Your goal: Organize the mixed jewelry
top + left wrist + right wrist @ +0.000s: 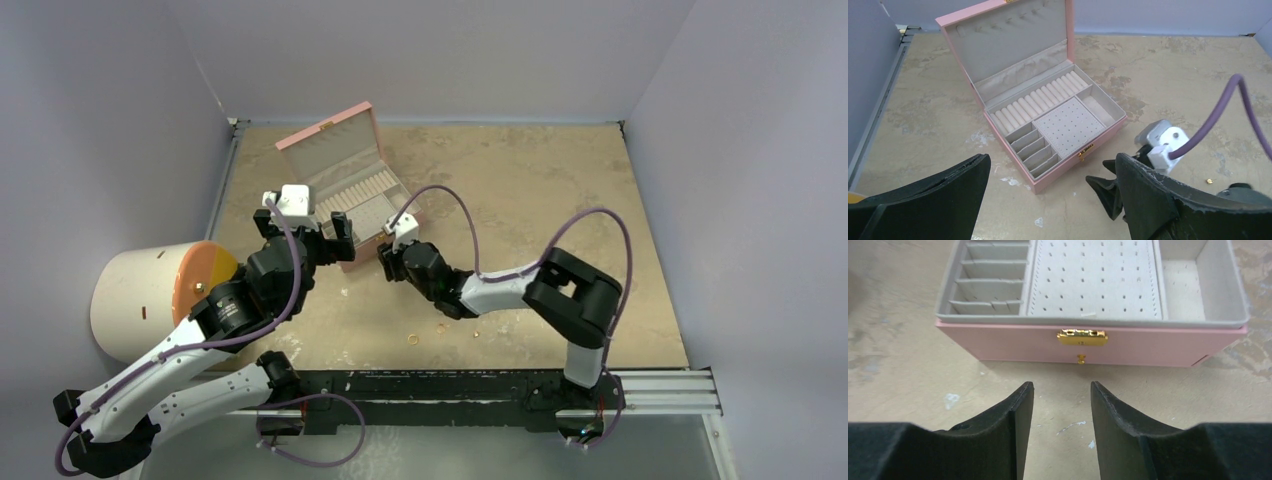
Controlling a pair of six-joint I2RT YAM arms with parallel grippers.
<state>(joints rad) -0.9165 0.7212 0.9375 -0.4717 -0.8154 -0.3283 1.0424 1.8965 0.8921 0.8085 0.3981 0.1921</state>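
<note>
While the left gripper (1050,162) and right gripper (1062,390) stood spread and empty, the pink box (1148,346) lay just ahead.

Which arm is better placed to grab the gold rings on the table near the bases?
Probably right: the right tool, open and empty before the pink box, sits nearer the gold rings than the left tool, also open, further left.

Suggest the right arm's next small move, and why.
Probably retract the right end effector toward the thin gold rings. Its jaws stand open and empty before the open pink compartmented box, while those rings lie loose on the tan table behind it.
</note>
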